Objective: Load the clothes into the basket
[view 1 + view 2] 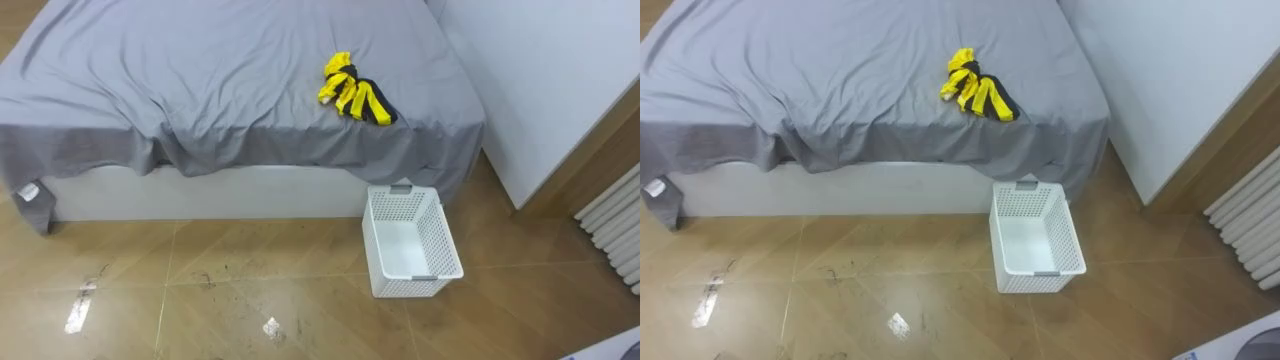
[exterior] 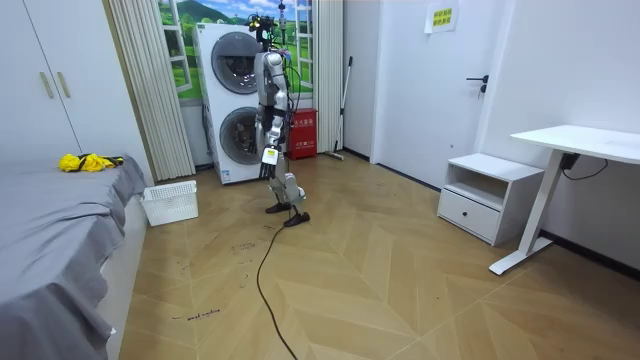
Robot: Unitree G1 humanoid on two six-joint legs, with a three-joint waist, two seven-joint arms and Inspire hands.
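Observation:
A bundle of yellow and black clothes [image 1: 355,92] lies on the grey bed [image 1: 200,70], near the bed's right end and front edge. On the wooden floor just below it, against the bed's side, stands a white perforated basket [image 1: 418,285] with nothing in it. In the room view the clothes [image 2: 88,161] and the basket [image 2: 170,205] are at the left. The robot stands a couple of metres from them, in front of the stacked washing machines [image 2: 235,100], facing the bed. Its left hand [image 2: 267,162] hangs at its side, too small to read.
A white wardrobe panel [image 1: 540,80] and a pleated white curtain stand right of the basket. Scuff marks and bright glare patches [image 1: 80,305] mark the floor. In the room view a bedside cabinet [image 2: 490,190] and a white desk [image 2: 575,145] stand at the right.

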